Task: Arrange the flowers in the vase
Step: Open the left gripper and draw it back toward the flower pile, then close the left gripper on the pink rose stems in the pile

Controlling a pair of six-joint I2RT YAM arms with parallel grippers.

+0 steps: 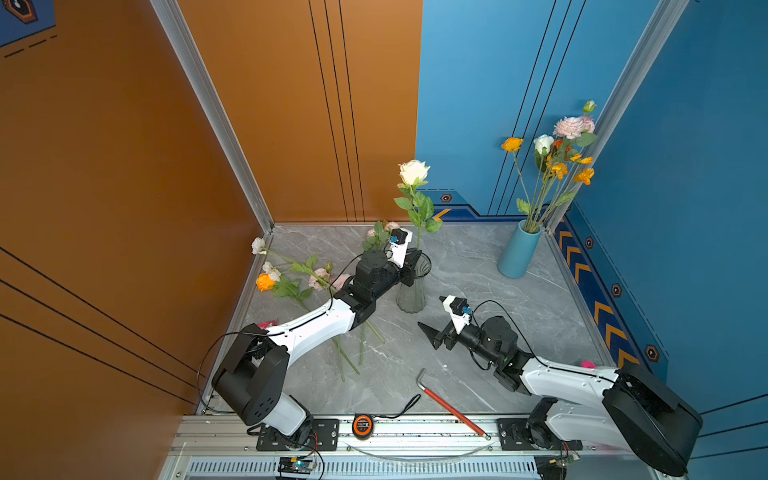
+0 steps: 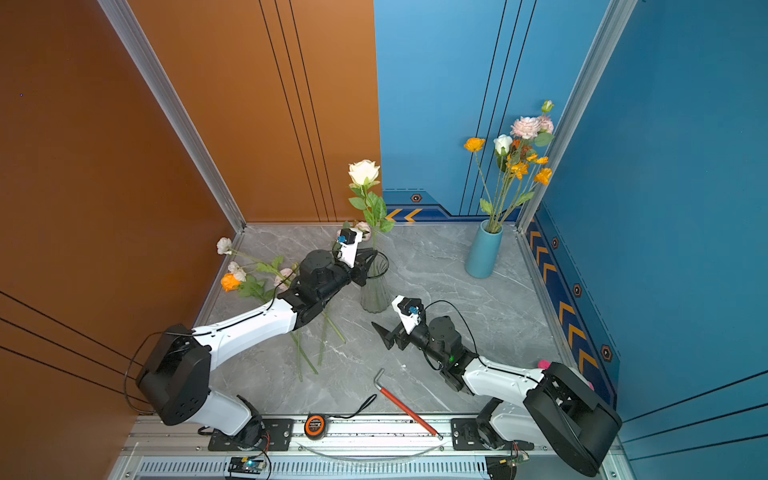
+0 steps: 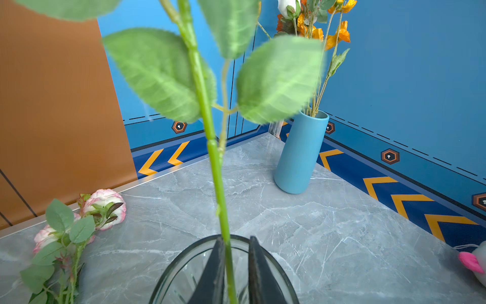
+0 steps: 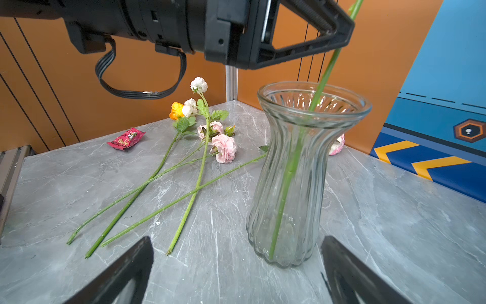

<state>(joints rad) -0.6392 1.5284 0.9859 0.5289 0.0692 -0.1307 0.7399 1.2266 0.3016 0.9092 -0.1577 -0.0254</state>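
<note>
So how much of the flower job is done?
One done: the white rose stands in the glass vase. The left gripper sits at the rim, jaws slightly apart around it. The right gripper is open and empty. Left: the flowers lying on the table.

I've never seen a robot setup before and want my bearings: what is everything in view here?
glass vase: one, clear, centre
white rose: one, standing in the glass vase
loose flowers: four stems, pink, white, orange, lying on the grey table, left side
blue vase: one, far right corner
bouquet: one, orange, white, pink, in the blue vase
hex key: one, red-handled, front edge
tape measure: one, orange-black, front rail
snack packet: one, red, left edge
left gripper: black, jaws slightly apart around the rose's stem
right gripper: black, open, empty
</note>
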